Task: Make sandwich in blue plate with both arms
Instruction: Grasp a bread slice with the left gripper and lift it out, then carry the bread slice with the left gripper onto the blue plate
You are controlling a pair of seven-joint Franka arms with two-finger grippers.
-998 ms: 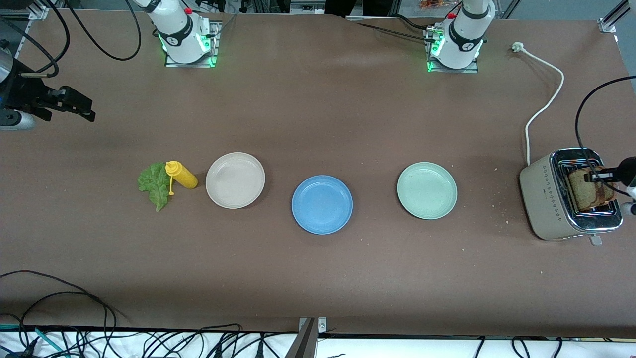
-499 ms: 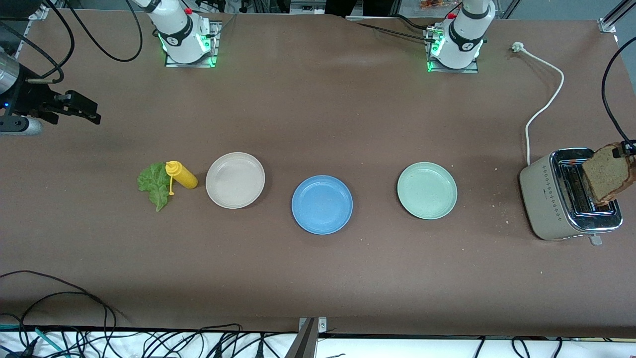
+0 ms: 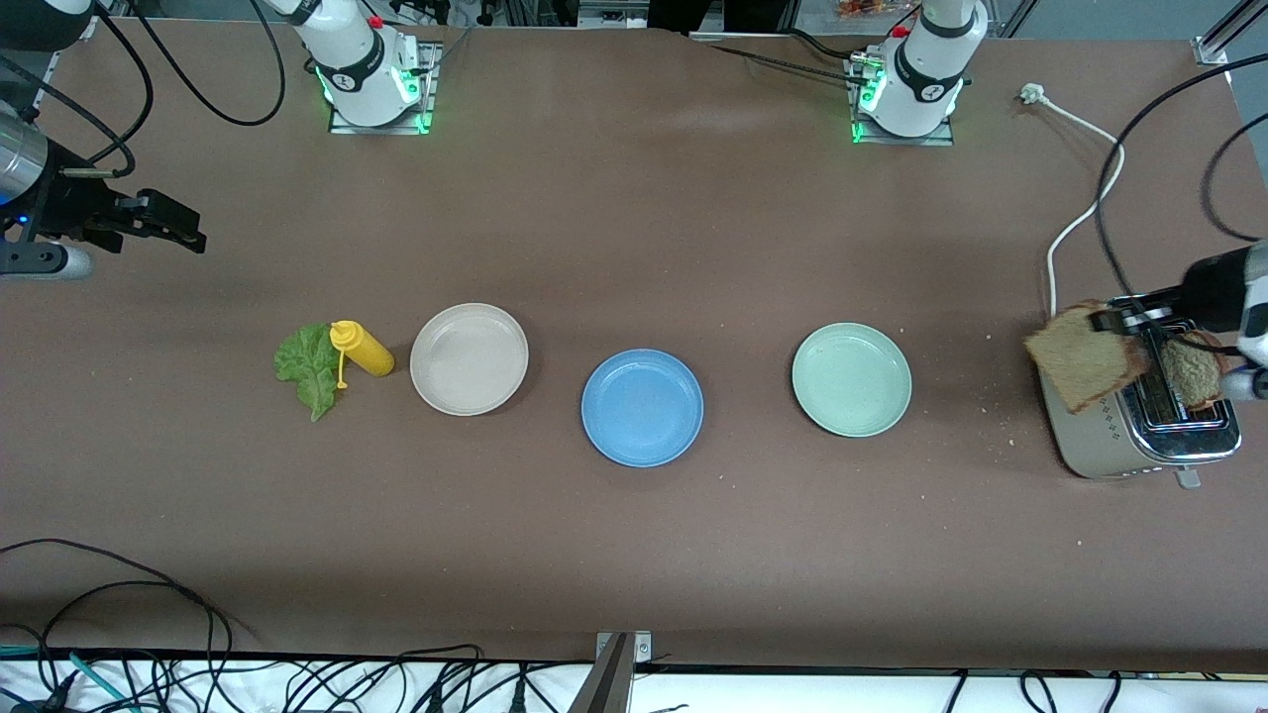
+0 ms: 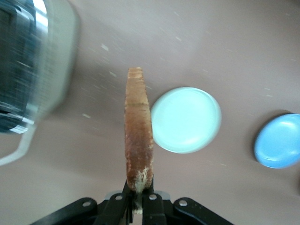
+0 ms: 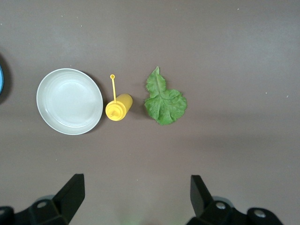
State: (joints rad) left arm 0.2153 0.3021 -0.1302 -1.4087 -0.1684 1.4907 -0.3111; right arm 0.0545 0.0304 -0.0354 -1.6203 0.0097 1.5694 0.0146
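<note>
Nearest the front camera sits the blue plate point(image 3: 642, 407), bare, between the beige plate point(image 3: 469, 358) and the pale green plate point(image 3: 851, 379). A lettuce leaf point(image 3: 310, 368) and a yellow squeeze bottle point(image 3: 363, 348) lie just beside the beige plate, toward the right arm's end of the table.

At the left arm's end, the left gripper point(image 3: 1117, 321) pinches a slice of toast point(image 3: 1085, 366) by one edge, up in the air over the rim of the toaster point(image 3: 1100, 436); a second slice point(image 3: 1192, 373) stands in a slot. The wrist view shows the pinch is thin and close to the crust point(image 4: 138, 145), so a quick swing toward the blue plate could let the slice pivot, crumble or drop short, perhaps onto the green plate on the way. Releasing it on edge could also leave it leaning on the rim.

Farthest back, the right gripper point(image 3: 163, 226) hangs with fingers wide and empty over bare table point(image 3: 634, 228), waiting.
</note>
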